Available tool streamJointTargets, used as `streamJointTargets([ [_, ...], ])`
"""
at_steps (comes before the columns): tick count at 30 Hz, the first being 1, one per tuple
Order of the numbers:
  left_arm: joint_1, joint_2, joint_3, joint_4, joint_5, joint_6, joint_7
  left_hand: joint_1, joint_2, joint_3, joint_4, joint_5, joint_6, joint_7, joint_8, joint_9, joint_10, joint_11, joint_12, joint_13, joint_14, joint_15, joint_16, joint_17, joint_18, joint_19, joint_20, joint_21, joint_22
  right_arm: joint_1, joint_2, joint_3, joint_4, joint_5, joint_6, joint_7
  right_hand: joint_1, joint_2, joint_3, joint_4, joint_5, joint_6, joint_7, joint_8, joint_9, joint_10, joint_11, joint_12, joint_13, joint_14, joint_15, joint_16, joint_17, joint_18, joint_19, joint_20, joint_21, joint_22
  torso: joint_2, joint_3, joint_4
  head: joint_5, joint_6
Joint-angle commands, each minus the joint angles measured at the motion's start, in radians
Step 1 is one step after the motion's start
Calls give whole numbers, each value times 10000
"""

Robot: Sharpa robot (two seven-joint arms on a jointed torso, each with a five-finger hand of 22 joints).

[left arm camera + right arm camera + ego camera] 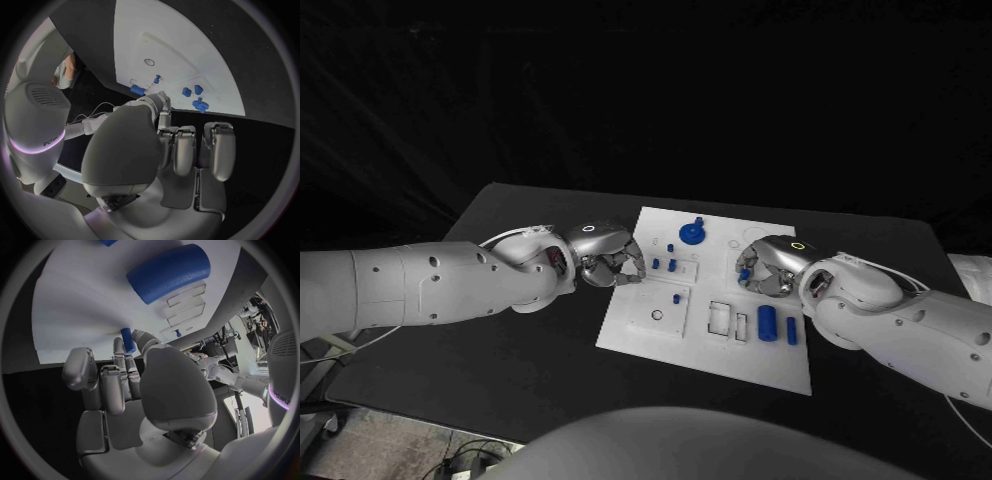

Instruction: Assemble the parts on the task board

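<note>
The black table (516,230) sat in a dark room, and the white task board (718,345) lay at its middle; take that board as your landmark.

On the board you had several blue parts to reckon with. A round blue knob (692,233) stood near the board's far edge. Two small blue pegs (664,265) stood upright just beside your left hand (606,256), and another small peg (676,298) stood nearer the board's middle, close to a small ring-shaped hole (656,316). Toward the board's right side a blue cylinder (766,320) and a thinner blue bar (792,331) lay flat, loose, just beside two empty rectangular slots (728,320).

Judging by that, you were only partway: some pegs looked seated, while the cylinder, the bar and the open slots suggested most of the fitting was left.

Your left hand hovered at the board's left edge with its fingers curled in and nothing in them. Your right hand (769,266) was over the board's right side, pinching a small blue peg (127,340) at its fingertips (139,338), just above the white surface.
</note>
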Motion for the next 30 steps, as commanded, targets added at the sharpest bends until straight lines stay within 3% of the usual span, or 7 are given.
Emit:
streamJointTargets([
  [1, 2, 4, 5, 4, 54, 178, -42, -20, 120, 57, -14, 30, 52, 37, -39, -15, 1057, 75, 24, 2631, 1018, 62, 25, 2628, -74, 1041, 54, 24, 2634, -6, 18, 5, -25, 31, 57, 97, 123, 10, 29, -129, 215, 93, 12, 147, 215, 110, -40, 135, 83, 286, -91, -76, 1180, -47, -89, -22, -96, 1403, -3, 1, 1, 41, -1],
  [5, 2, -3, 5, -9, 55, 202, -65, -20, 119, 57, -14, 30, 51, 37, -40, -15, 1057, 75, 24, 2631, 1018, 62, 25, 2628, -74, 1041, 55, 24, 2634, -6, 14, 6, -33, 50, 12, 116, 234, 65, 90, -319, 337, 207, 41, 441, 576, 213, -124, 358, 223, 252, -158, -105, 1122, -39, -133, -75, -101, 1397, 3, -1, -7, 66, -1],
  [11, 2, 0, 5, -36, 64, 226, -92, -29, 107, 51, -13, 21, 48, 39, -41, -17, 1057, 76, 24, 2631, 1018, 63, 25, 2628, -74, 1041, 55, 24, 2634, -5, 6, 7, -2, 61, -53, 132, 454, 137, 257, -651, 905, 313, 100, 952, 1172, 320, -252, 635, 397, 223, -276, -134, 1052, -32, -174, -187, -81, 1392, 2, -1, -7, 120, -1],
  [16, 3, -22, 5, -21, 75, 226, -130, -132, 63, -2, 4, -27, 39, 48, -52, -30, 1057, 85, 24, 2631, 1018, 69, 25, 2628, -74, 1041, 59, 24, 2634, 9, -51, 15, 120, 76, -144, 189, 572, 161, 395, -874, 1083, 237, 132, 1206, 1533, 415, -264, 814, 499, 141, -308, -236, 895, -25, -248, -226, -115, 1374, 1, 2, -1, 180, -1],
  [23, 4, -94, 5, -18, 399, 187, -86, -1505, -63, -343, -6, -453, -95, 106, -272, -219, 1057, 116, 24, 2631, 1018, 122, 25, 2628, -74, 1041, 96, 24, 2634, 145, -267, 32, 484, 113, -327, 228, 483, 160, 454, -917, 944, 261, 108, 1418, 1821, 501, -301, 949, 568, 135, -321, -253, 852, -34, -246, -244, -39, 1383, 0, 1, 2, 256, -1],
  [30, 5, -119, 5, -48, 709, 16, 195, -2651, -309, -1098, 5, -506, -345, 285, -529, -395, 1057, 250, 24, 2631, 1018, 238, 25, 2628, -74, 1041, 165, 24, 2634, 478, -529, 44, 921, 194, -473, 209, 387, 146, 490, -896, 776, 280, 74, 1527, 1982, 528, -328, 1007, 596, 137, -342, -255, 836, -35, -250, -258, -15, 1384, -3, 0, -5, 251, -1],
])
